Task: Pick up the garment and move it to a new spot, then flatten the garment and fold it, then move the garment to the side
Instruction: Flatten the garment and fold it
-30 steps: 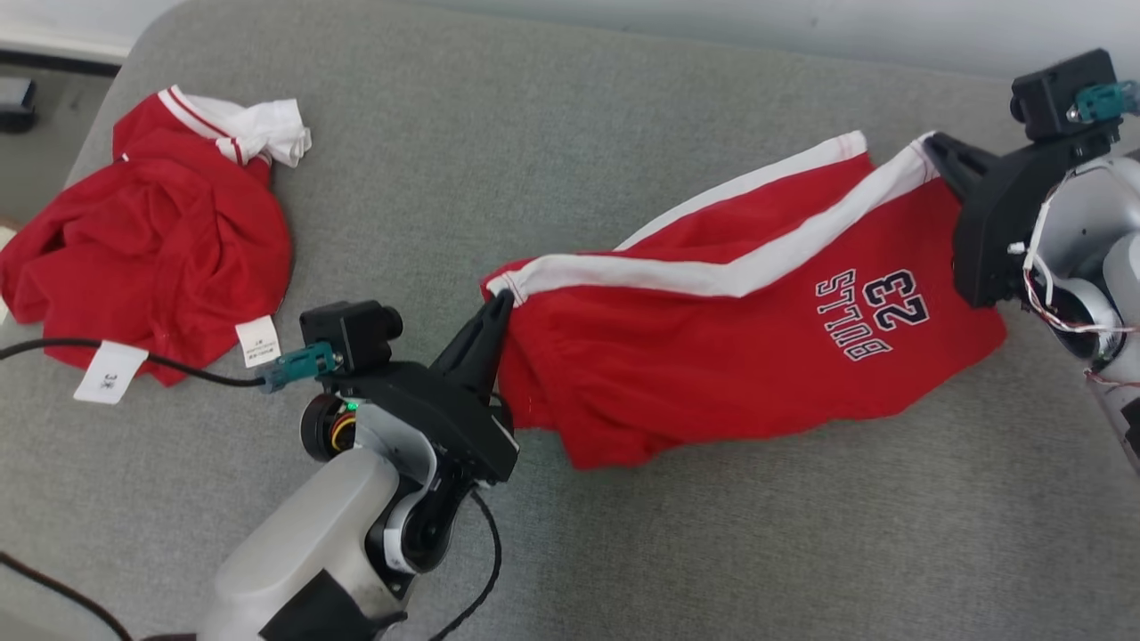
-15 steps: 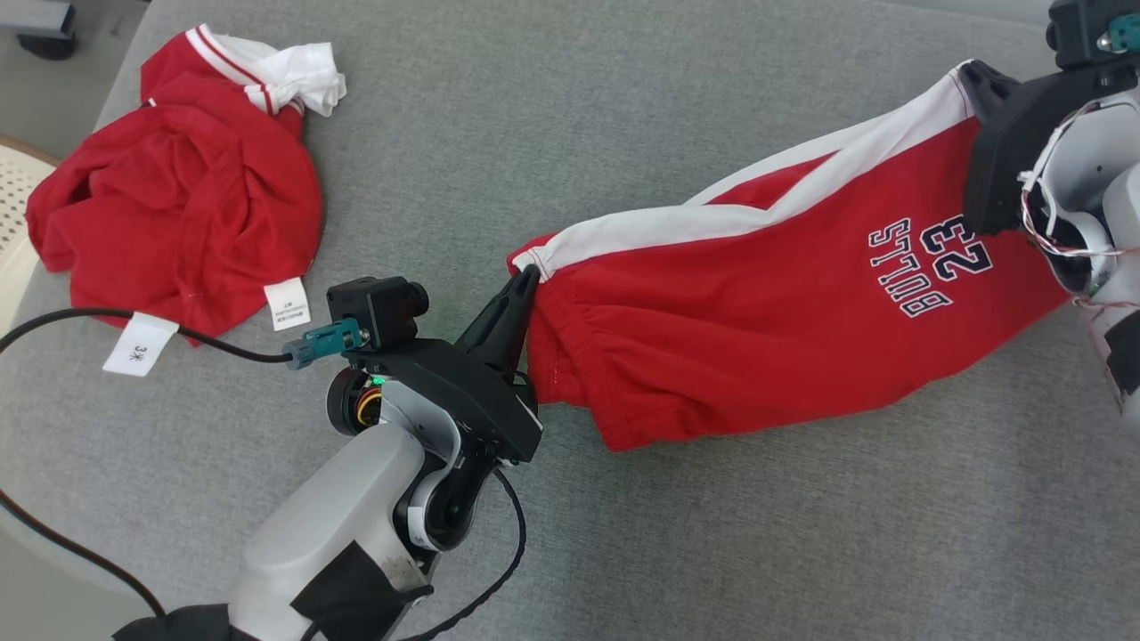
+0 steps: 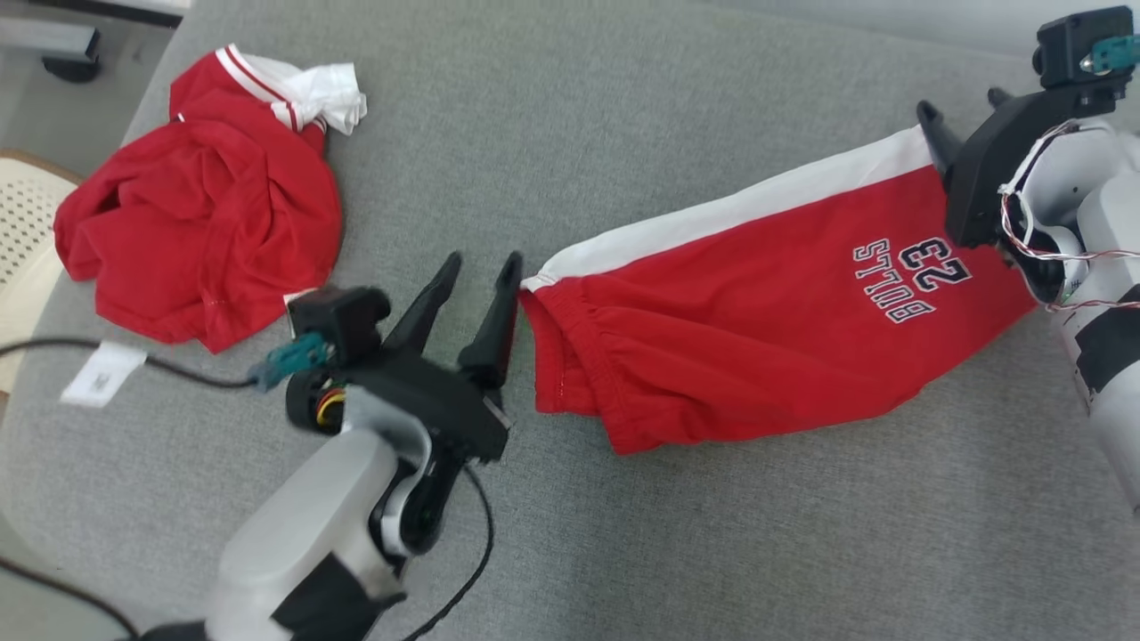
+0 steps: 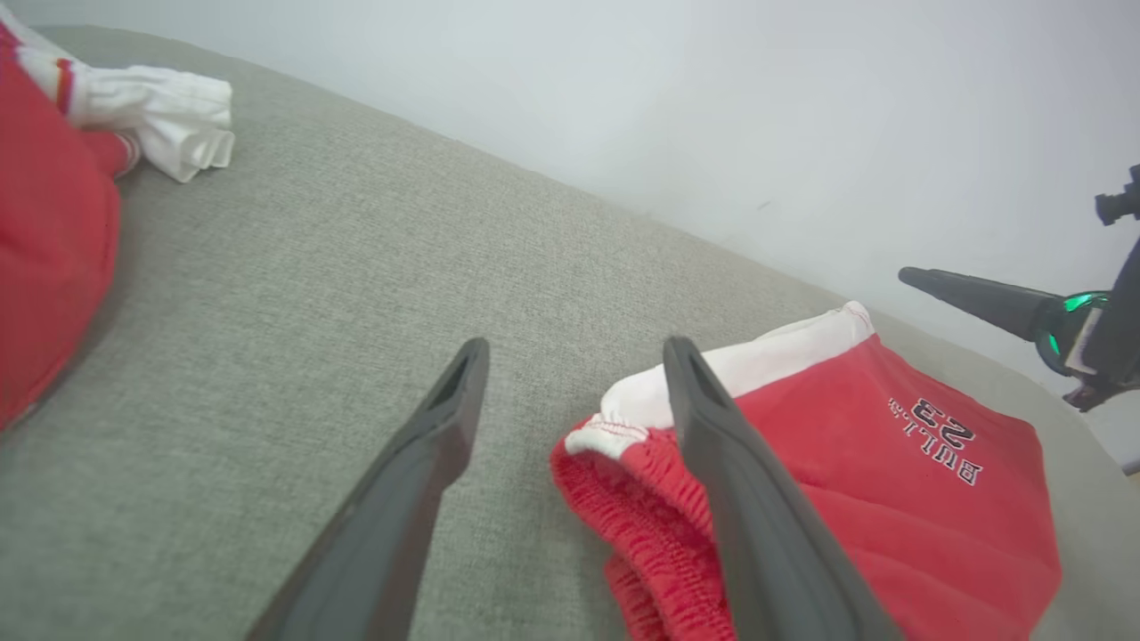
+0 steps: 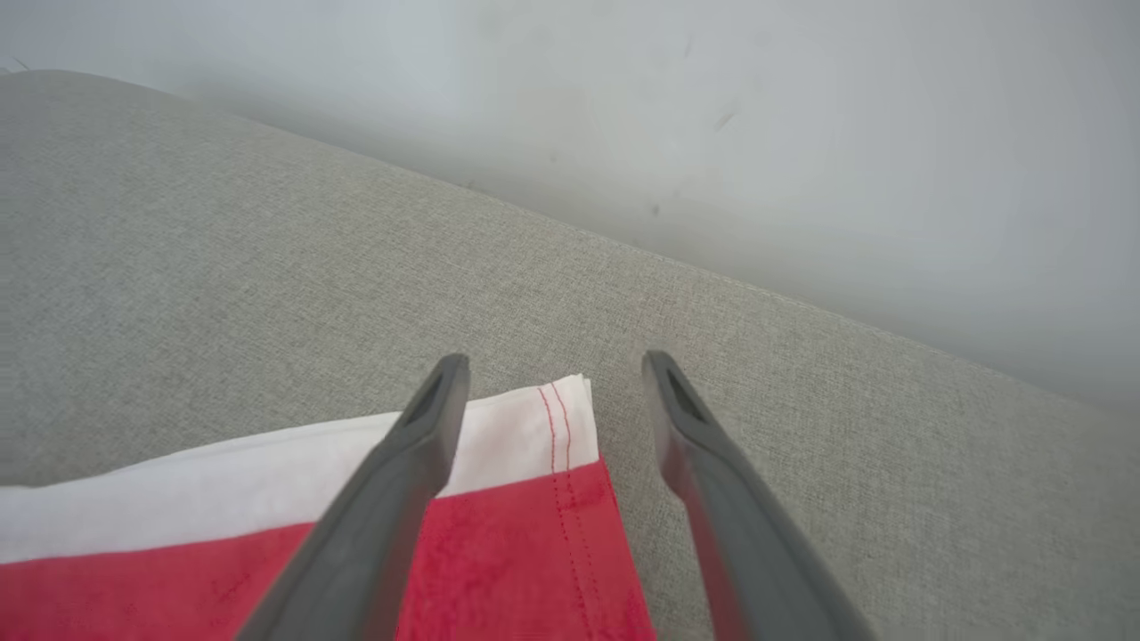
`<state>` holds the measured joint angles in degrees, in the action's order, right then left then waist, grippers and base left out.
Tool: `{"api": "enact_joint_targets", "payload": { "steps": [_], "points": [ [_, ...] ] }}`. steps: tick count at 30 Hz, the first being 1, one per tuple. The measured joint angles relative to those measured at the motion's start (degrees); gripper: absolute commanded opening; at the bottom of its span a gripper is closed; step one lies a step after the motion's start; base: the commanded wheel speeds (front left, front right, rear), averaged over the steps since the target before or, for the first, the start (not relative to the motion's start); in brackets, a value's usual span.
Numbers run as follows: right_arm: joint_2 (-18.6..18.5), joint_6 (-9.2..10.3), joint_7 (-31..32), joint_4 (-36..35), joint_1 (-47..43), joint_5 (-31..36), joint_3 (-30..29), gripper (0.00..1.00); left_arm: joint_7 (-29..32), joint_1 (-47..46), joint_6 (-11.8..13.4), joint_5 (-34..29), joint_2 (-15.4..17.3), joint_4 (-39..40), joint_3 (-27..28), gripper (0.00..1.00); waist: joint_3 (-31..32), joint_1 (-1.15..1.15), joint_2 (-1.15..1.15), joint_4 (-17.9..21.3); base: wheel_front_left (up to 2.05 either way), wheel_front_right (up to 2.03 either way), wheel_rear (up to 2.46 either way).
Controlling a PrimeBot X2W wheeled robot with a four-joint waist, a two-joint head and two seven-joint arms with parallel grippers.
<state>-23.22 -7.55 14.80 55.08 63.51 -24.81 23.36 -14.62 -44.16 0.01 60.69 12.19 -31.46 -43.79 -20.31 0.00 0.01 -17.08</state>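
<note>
**Item:** red shorts [image 3: 757, 338] with a white side stripe and "BULLS 23" printed toward the leg end.

**Location:** they lie on the grey cushion [image 3: 623, 133], stretched out between the two sets of jaws.

**Long axis:** it runs straight from the left jaws to the right jaws. The elastic waistband [image 4: 614, 463] is at the left jaws and the leg hem [image 5: 561, 418] is at the right jaws.

**Left jaws:** spread wide and gripping nothing. The waistband corner lies just beside the finger nearer the shorts [image 3: 497, 312]. In the left wrist view the corner shows in the gap, close against that finger. Whether the cloth touches it I cannot tell.

**Right jaws:** spread wide and gripping nothing. The white corner of the hem lies under the gap, between the two fingers [image 5: 419, 445].

**Also present:** a second red garment [image 3: 205, 249], crumpled, on the outer side of the left jaws and well apart from the shorts.

**Assessment:**
- The shorts look set down in their new spot, with a first lengthwise fold already made, one leg over the other.
- Each end sits at its own jaws, so neither arm is nearer overall.
- The left jaws suit the waistband and the right jaws suit the hem.
- The next fold would likely go across the long axis, carrying one end toward the other.
- The waistband end looks bunched and probably wants smoothing first.
</note>
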Motion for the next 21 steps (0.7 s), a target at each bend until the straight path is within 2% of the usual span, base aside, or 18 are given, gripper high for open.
{"api": "enact_joint_targets", "payload": {
  "steps": [3,5,9,17,21],
  "points": [
    [0.15,0.00,3.65,1.87,-0.41,-1.18,-0.34,1.00,-0.37,3.64,1.37,-4.02,1.46,3.36,2.92,1.00,1.54,-0.01,0.00,0.41,0.00,0.00,0.00],
    [-0.13,0.00,5.61,2.35,-1.46,-2.43,-0.46,1.00,-0.42,6.11,3.08,-10.38,3.19,6.68,4.11,1.00,2.64,-0.01,0.00,0.69,0.00,0.00,0.00],
    [-0.88,0.00,8.51,3.46,-3.67,-4.34,-1.11,1.00,-0.42,14.67,4.76,-17.93,4.48,13.88,7.82,1.00,4.67,-0.01,0.00,1.09,0.00,0.00,0.00],
    [-1.68,0.00,13.37,6.77,-6.17,-5.93,-3.41,1.00,-0.43,26.30,3.39,-25.06,8.20,21.72,11.28,1.00,5.86,-0.02,-0.01,-0.25,0.00,0.00,0.00],
    [-2.59,0.00,13.91,7.55,-6.21,-5.84,-4.59,1.00,-0.43,30.19,2.53,-26.73,8.26,25.24,14.60,1.00,5.48,-0.02,-0.01,-1.70,0.00,0.00,0.00]
  ]
}}
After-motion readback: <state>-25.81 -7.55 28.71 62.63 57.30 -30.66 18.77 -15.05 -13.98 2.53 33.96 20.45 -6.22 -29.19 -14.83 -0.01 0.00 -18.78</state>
